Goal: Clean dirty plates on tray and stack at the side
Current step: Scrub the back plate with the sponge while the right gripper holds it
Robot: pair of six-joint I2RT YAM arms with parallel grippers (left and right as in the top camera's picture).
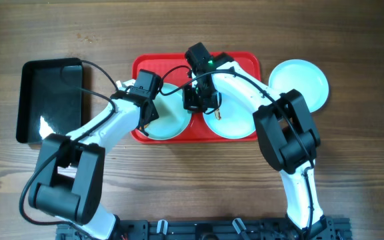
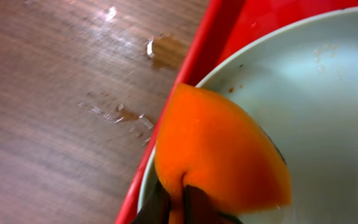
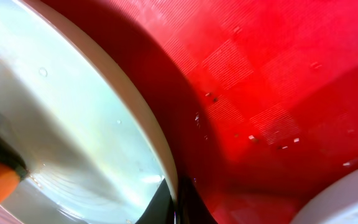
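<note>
Along the tray's [image 1: 142,65] near edge lay two plates, neither finished by my reckoning. On the left plate [image 2: 328,112], by the tray's left edge, my left gripper [image 2: 176,208] was clamped on an orange sponge [image 2: 219,155] pressed to the rim. My right gripper [image 3: 174,208] looked pinched shut on that plate's opposite rim. The right plate [image 1: 229,123] lay untouched. Farther off, beyond the tray's right edge on the table [image 1: 352,167], the third plate [image 1: 302,83] sat, seemingly done, so I judged about a third complete.
</note>
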